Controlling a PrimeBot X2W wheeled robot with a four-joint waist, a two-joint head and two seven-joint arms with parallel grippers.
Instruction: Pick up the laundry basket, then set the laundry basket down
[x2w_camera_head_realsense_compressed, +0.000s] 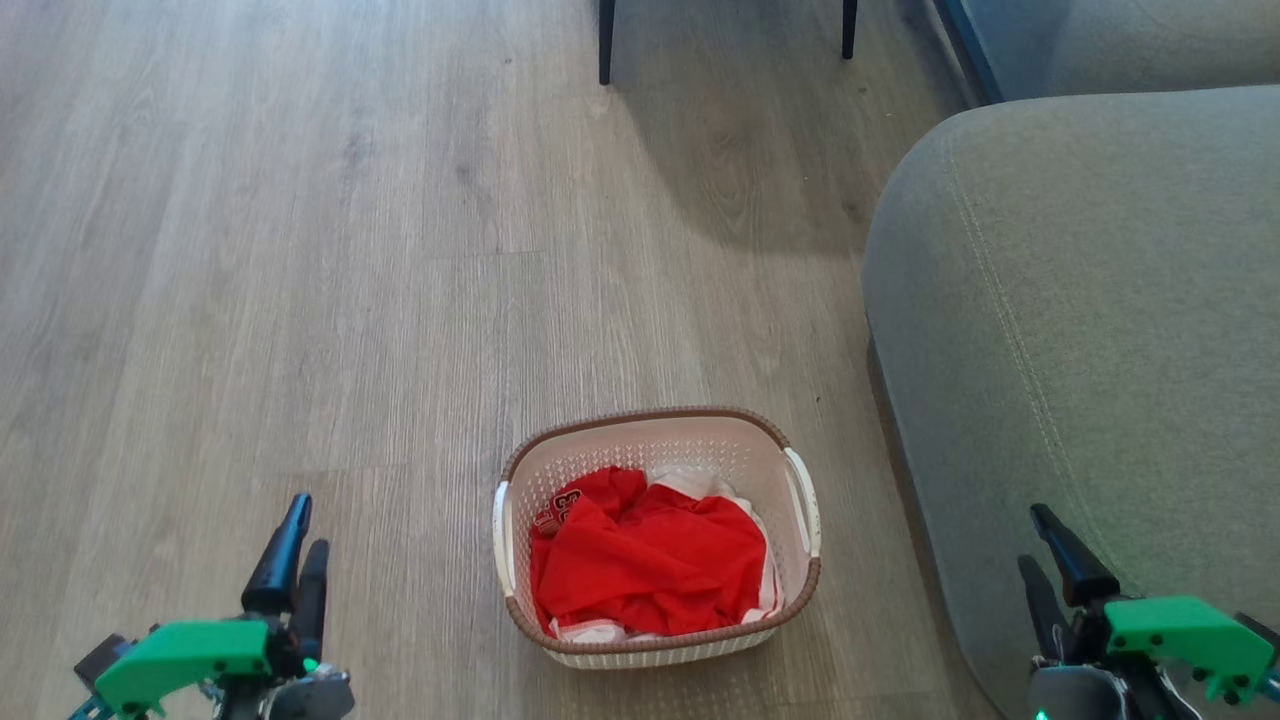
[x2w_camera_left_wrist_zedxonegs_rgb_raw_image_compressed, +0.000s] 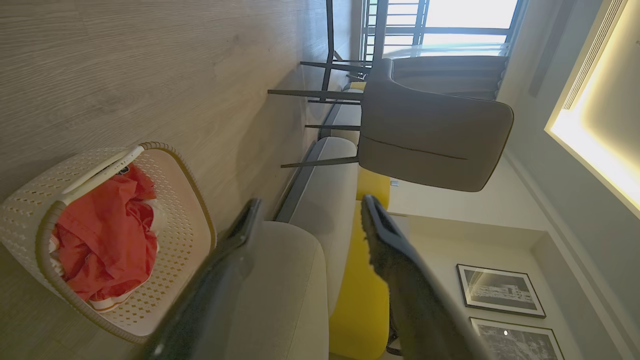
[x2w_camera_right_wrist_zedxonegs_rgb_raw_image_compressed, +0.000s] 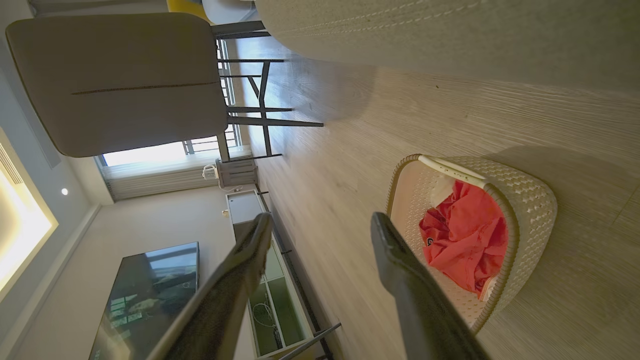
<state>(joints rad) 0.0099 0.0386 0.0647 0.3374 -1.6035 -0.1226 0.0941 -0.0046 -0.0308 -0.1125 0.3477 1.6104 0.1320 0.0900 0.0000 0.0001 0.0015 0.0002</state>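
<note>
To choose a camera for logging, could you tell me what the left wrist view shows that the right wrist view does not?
Left wrist view: the open left gripper and two framed pictures on the wall. Right wrist view: the open right gripper, a dark television and a low cabinet. Shared: the laundry basket with red clothing on the wooden floor, the grey chair and the sofa.

A home living room: grey sofa (x2w_camera_head_realsense_compressed: 1080, 330), television (x2w_camera_right_wrist_zedxonegs_rgb_raw_image_compressed: 145, 295), framed pictures (x2w_camera_left_wrist_zedxonegs_rgb_raw_image_compressed: 500, 291), wood floor (x2w_camera_head_realsense_compressed: 300, 250).
</note>
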